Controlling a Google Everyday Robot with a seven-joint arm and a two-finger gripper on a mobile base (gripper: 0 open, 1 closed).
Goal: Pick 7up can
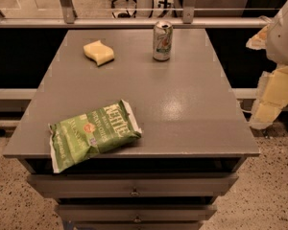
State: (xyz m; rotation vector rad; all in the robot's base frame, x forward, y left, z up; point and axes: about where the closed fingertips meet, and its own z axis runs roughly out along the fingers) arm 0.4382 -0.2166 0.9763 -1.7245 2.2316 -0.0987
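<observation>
Hanging at the right edge of the view, off the tabletop point(192, 99) and beside its right side, the tool point(271, 97) shows as pale cream blocks below a rounded white arm housing point(284, 32); how far it is open cannot be told, and it has hold of none of the things on the tabletop. Bare grey surface, smooth and faintly glossy, lies between it and the 7up can point(162, 40), which stands near the far edge, a little right of centre, with nothing close around it. The can is upright, its long axis vertical, its shiny metal top facing up and its silver-white side showing green print with a touch of red. Left of it, well apart, lies a soft yellow sponge point(99, 52) with wavy edges. Nearer the front left corner a crinkled green crisp bag point(92, 134) lies flat and slantwise, one end hanging over the front edge. Metal-handled drawers point(134, 186) sit under the tabletop, above speckled flooring point(273, 195).
</observation>
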